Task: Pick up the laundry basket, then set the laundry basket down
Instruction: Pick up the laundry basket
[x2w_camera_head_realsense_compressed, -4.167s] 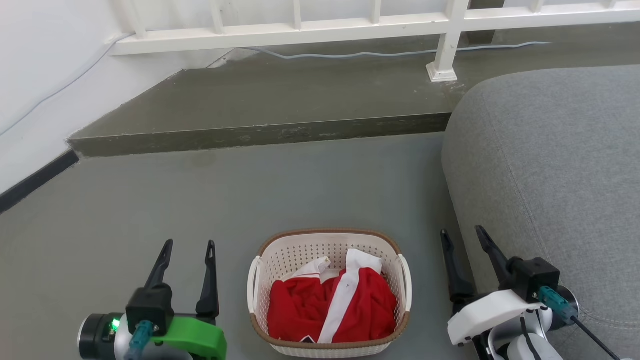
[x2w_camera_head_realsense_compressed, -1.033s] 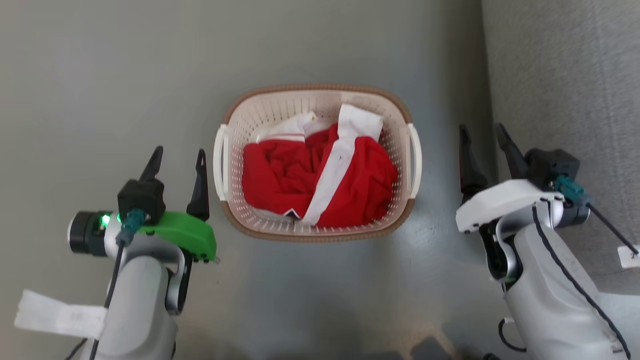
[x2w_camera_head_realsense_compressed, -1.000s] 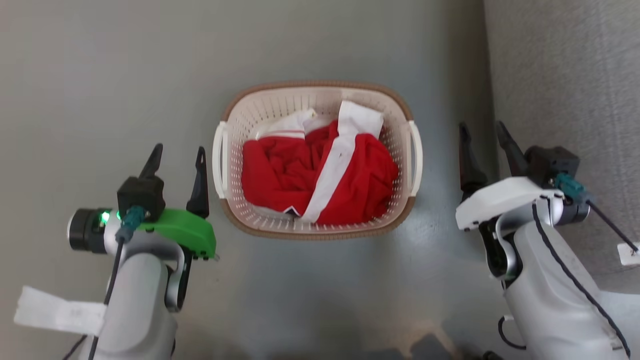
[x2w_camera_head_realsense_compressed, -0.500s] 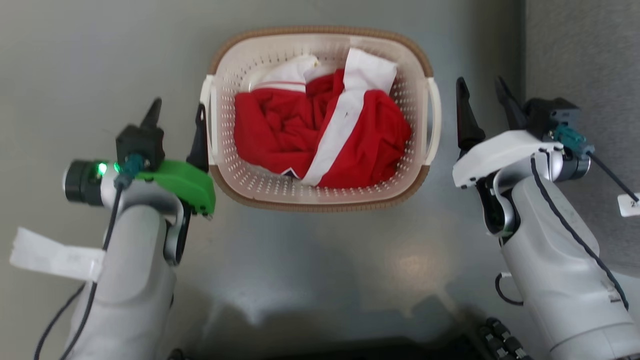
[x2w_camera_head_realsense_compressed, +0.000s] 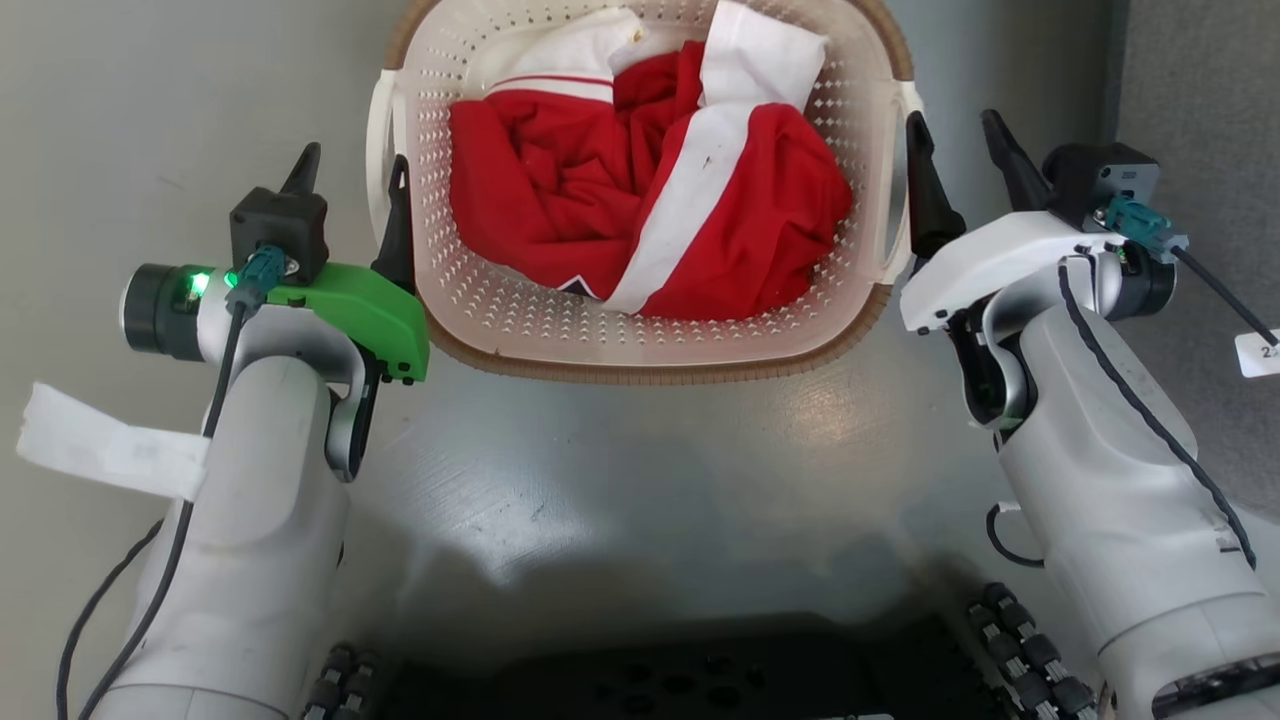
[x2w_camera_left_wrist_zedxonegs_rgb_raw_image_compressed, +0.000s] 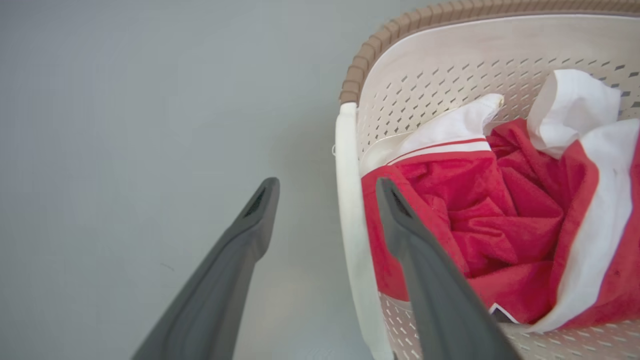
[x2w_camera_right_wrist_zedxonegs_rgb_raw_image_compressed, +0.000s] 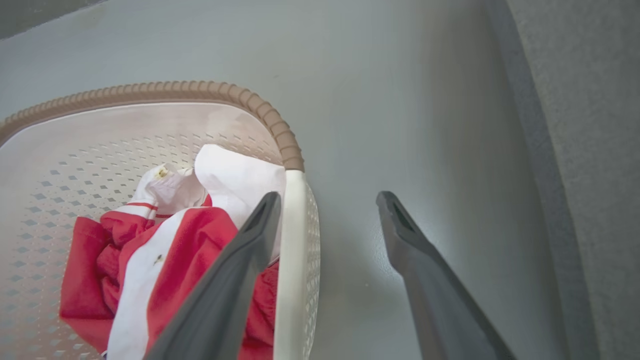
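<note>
Head view: laundry basket (x2w_camera_head_realsense_compressed: 640, 345) sits on the grey floor (x2w_camera_head_realsense_compressed: 620, 480), upper centre of frame, far rim cut by the top edge. A red-and-white garment (x2w_camera_head_realsense_compressed: 600, 200) is bundled inside. Left gripper (x2w_camera_head_realsense_compressed: 354, 168) is at the basket's left handle (x2w_camera_head_realsense_compressed: 376, 150) and right gripper (x2w_camera_head_realsense_compressed: 950, 125) at its right handle (x2w_camera_head_realsense_compressed: 897, 215). Both have fingers spread and nothing pinched. Grey upholstery (x2w_camera_head_realsense_compressed: 1200, 80) runs along the right edge.

Left wrist view: left gripper (x2w_camera_left_wrist_zedxonegs_rgb_raw_image_compressed: 326, 186) is wide apart. The white handle (x2w_camera_left_wrist_zedxonegs_rgb_raw_image_compressed: 350, 210) runs up between the fingers, one finger over the garment (x2w_camera_left_wrist_zedxonegs_rgb_raw_image_compressed: 480, 210), the other over bare floor.

Right wrist view: mirrored. Right gripper (x2w_camera_right_wrist_zedxonegs_rgb_raw_image_compressed: 327, 199) is spread with the handle (x2w_camera_right_wrist_zedxonegs_rgb_raw_image_compressed: 292, 250) between the fingers. The upholstery (x2w_camera_right_wrist_zedxonegs_rgb_raw_image_compressed: 590, 150) is near the outer finger.

Read: pick-up step, pre-grasp, basket not lifted. Can't tell whether the fingers are down at handle height. Next: seat them on the loops, close both sides together, lift level so the basket doesn't tip.
</note>
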